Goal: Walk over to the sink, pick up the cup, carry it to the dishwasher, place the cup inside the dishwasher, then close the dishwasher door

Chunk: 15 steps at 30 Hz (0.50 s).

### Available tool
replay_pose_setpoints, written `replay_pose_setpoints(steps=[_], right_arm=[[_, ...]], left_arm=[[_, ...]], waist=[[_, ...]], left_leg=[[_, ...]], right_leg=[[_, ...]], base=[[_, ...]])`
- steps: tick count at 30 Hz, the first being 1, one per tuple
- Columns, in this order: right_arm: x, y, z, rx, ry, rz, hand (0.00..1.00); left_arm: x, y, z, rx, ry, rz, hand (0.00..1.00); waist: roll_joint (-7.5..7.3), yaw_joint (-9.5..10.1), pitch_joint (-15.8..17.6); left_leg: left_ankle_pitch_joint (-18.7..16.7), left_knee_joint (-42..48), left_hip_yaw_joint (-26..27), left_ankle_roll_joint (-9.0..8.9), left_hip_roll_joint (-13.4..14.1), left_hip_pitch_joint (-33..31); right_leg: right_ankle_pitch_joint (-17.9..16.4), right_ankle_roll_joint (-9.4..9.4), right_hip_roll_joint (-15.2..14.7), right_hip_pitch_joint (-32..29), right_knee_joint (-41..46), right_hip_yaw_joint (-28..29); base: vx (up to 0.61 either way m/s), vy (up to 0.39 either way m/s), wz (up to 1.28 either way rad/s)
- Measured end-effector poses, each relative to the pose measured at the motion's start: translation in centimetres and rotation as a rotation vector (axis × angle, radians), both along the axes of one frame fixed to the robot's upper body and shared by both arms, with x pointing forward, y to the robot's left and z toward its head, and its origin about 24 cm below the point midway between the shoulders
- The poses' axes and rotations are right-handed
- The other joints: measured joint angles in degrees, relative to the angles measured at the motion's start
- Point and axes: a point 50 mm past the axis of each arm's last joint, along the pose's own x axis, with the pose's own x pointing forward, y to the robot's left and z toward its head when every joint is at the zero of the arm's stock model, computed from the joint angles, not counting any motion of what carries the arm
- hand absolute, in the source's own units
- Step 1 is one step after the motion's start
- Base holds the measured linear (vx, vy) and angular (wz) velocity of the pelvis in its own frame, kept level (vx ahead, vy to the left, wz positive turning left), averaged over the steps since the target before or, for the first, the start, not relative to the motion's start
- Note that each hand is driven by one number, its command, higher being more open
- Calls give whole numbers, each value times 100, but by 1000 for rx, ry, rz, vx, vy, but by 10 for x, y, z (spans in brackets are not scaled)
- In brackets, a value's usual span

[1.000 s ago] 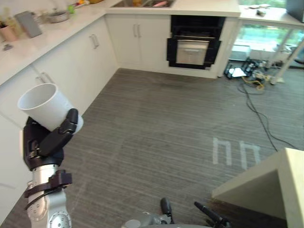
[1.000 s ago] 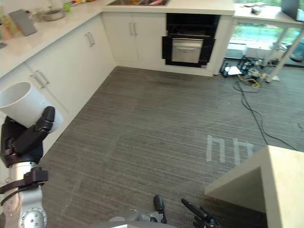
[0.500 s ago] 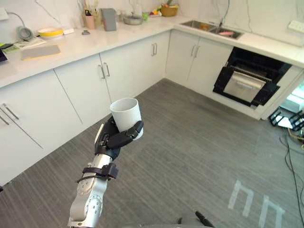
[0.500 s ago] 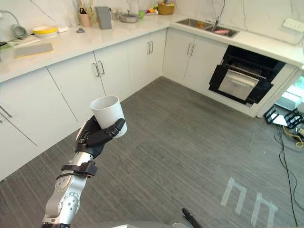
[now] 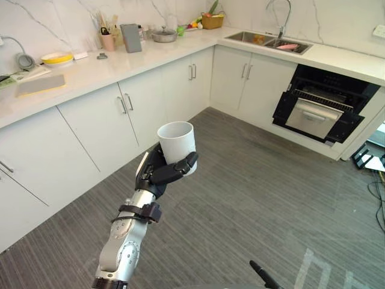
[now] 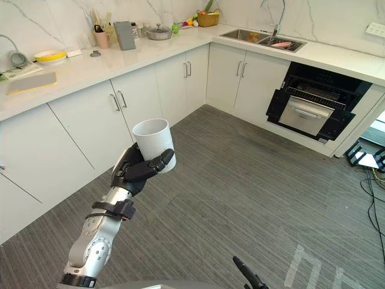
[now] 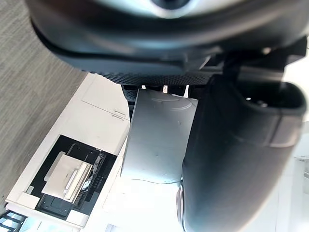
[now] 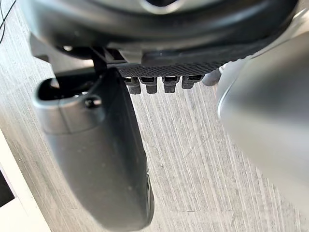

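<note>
A white cup (image 5: 177, 143) stands upright in my left hand (image 5: 157, 176), which is shut on it with the thumb (image 7: 236, 154) across its side, held out over the grey floor. The cup (image 7: 159, 140) also shows close up in the left wrist view. The black dishwasher (image 5: 320, 103) sits under the back counter at the right, its silver-fronted door tilted partly open. The sink (image 5: 266, 40) lies in the counter just left of it. My right hand (image 5: 262, 279) shows low down at the front with a straight finger, holding nothing.
White cabinets (image 5: 102, 123) run along the left and back walls. The counter (image 5: 90, 63) carries a yellow bowl (image 5: 56, 58), a grey box (image 5: 130, 37), a pot (image 5: 163, 35) and a basket (image 5: 210, 21). Cables (image 5: 376, 201) lie on the floor at the right.
The camera has swung round, so the left counter and the sink have come more fully into view. The cup stays in my left hand, now upright and nearer the picture's middle.
</note>
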Motion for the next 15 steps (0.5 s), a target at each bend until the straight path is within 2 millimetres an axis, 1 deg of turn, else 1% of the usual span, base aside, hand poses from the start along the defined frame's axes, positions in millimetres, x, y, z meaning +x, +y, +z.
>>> replay_pose_setpoints(steps=[2, 4, 5, 8, 10, 12, 13, 15], right_arm=[[-5, 2, -1, 30, -3, -25, 100], [-5, 3, -1, 46, -17, -43, 100], [-6, 2, -1, 57, -30, -54, 100], [-6, 1, -1, 67, -50, -50, 100], [-5, -1, 0, 68, -70, -42, 100], [-3, -2, 1, 67, -84, -36, 100], [-2, -2, 1, 66, -90, -34, 100], [1, -2, 1, 68, -101, -28, 100]], left_arm=[[0, 4, -11, 7, 38, 19, 0], [0, 6, -12, 13, 41, 23, 0], [0, 6, -13, 18, 44, 22, 0], [0, 10, -17, 28, 51, 34, 0], [0, 11, -17, 29, 48, 39, 0], [0, 10, -17, 28, 35, 39, 0], [0, 8, -17, 27, 29, 35, 0], [-1, 3, -18, 26, 32, 16, 0]], waist=[[43, -83, 29], [63, -138, 79], [71, -139, 104], [77, -139, 156], [107, -136, 219], [132, -138, 245], [136, -141, 248], [147, -159, 262]], left_leg=[[1, -37, 6, 2, -25, 77], [5, -112, 11, 8, -51, 83], [7, -167, 25, 11, -61, 85], [70, -287, 105, 106, -80, 124], [85, -399, 202, 128, -83, 167], [107, -524, 268, 162, -95, 163], [149, -629, 313, 208, -113, 168], [237, -815, 338, 232, -127, 199]], right_leg=[[1, 1, -25, 78, -7, -42], [5, 7, -44, 50, -17, -65], [24, 9, -44, 17, -32, -60], [73, 19, -42, -14, -54, -17], [81, 21, -29, -56, -55, 41], [95, 34, -15, -160, -55, 109], [115, 31, -7, -235, -56, 177], [206, 19, 31, -357, -63, 301]], base=[[-6, -4, 3], [-10, 3, 4], [-43, 14, -7], [-68, 4, -9], [-90, 0, -14], [-116, -4, -18], [-142, -12, -29], [-125, -13, -30]])
